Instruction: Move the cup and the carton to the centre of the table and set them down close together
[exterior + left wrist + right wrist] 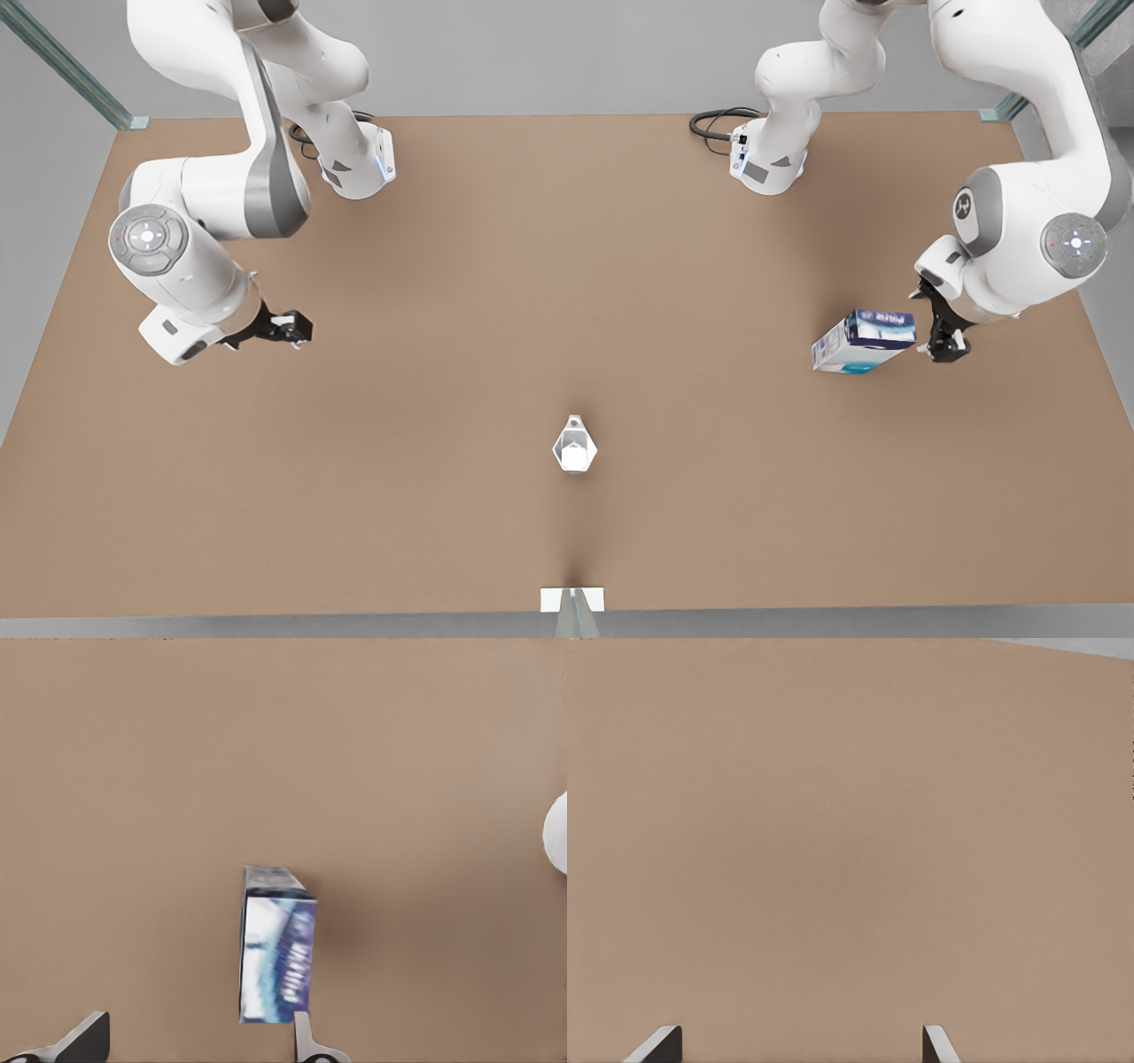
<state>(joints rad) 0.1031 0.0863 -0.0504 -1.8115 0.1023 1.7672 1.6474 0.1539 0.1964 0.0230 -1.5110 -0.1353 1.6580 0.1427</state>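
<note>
The left gripper [941, 330] hangs low at the front view's right, just beside the carton [862, 341]. Its fingers [306, 1041] are spread apart and grasp nothing; in the left wrist view one of them is right next to the carton and the other is well to the side, so the carton is near the edge of the gap and not in its middle. I judge the gripper is placed so to take the carton next, but it must shift sideways first.

The right gripper [292, 328] is at the front view's left, over bare tabletop [496, 292]. Its fingers [937, 1043] are also released, with nothing between them. This arm waits, well apart from the cup [574, 446].

The cup stands upright near the middle of the front edge of the tabletop, between the two arms. The carton rests far to the front view's right and appears tilted. They are well apart, so neither is yet at the centre.

I count one cup, one carton, two arms.
</note>
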